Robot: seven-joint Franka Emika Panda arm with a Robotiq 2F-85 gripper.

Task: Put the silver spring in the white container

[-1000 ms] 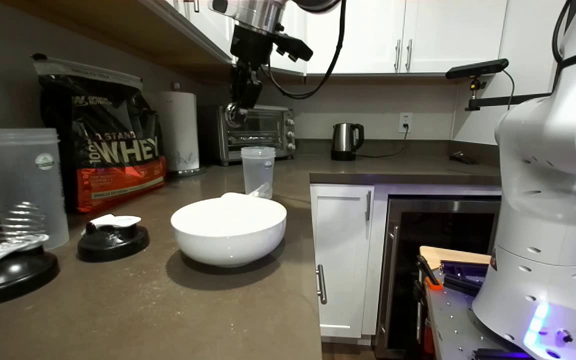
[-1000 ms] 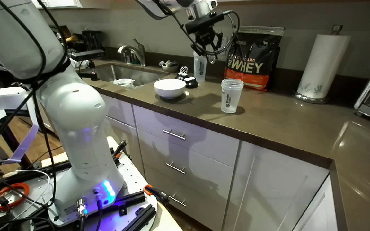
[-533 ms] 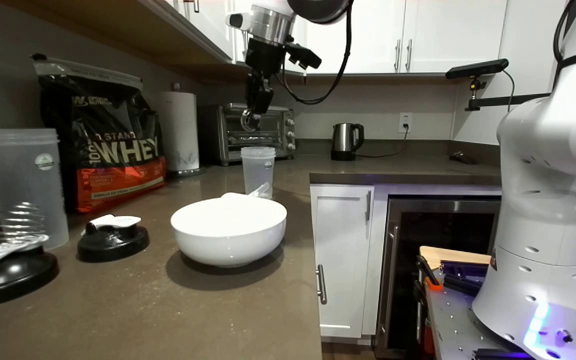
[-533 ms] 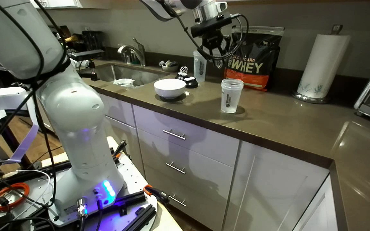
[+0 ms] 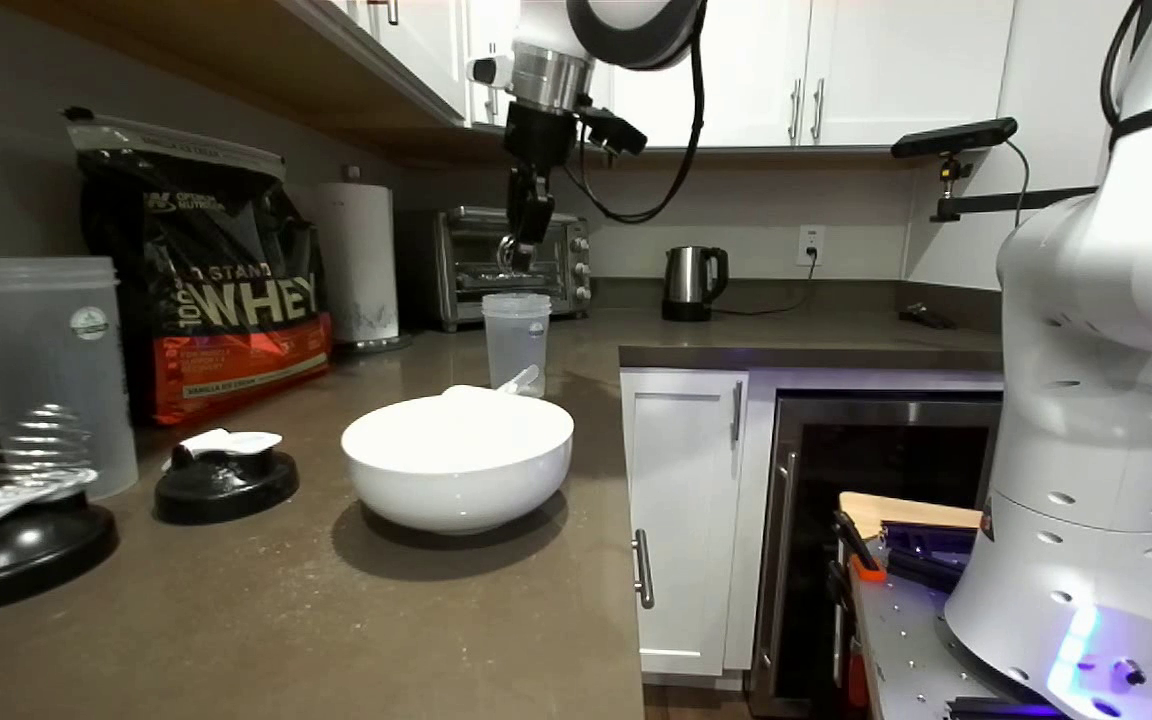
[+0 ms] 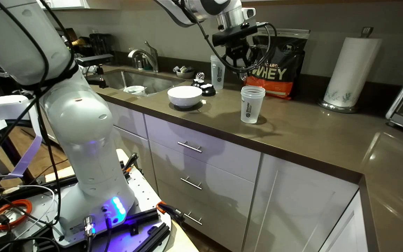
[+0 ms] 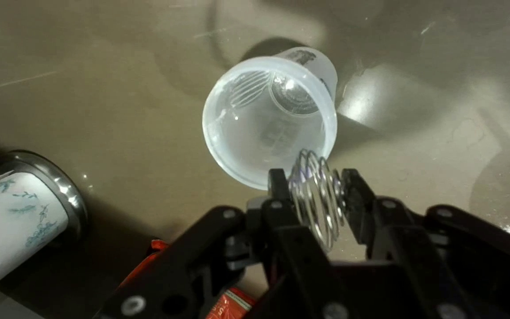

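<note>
My gripper is shut on the silver spring, a shiny wire coil squeezed between the two black fingertips. In the wrist view the spring overlaps the near rim of a frosted whitish cup. In an exterior view the gripper points down with the spring at its tip, above the level of the cup. In an exterior view the spring is partly hidden by the gripper and cable, up and left of the cup. The white bowl stands apart on the counter.
Black lids and a second wire coil lie beyond the bowl. A tall shaker cup, a whey bag and a paper towel roll stand along the wall. The counter edge runs in front of the cup.
The gripper has moved toward the cup and slightly down, with the spring still in its fingers. The wrist has turned more upright. The cup and bowl have not moved.
</note>
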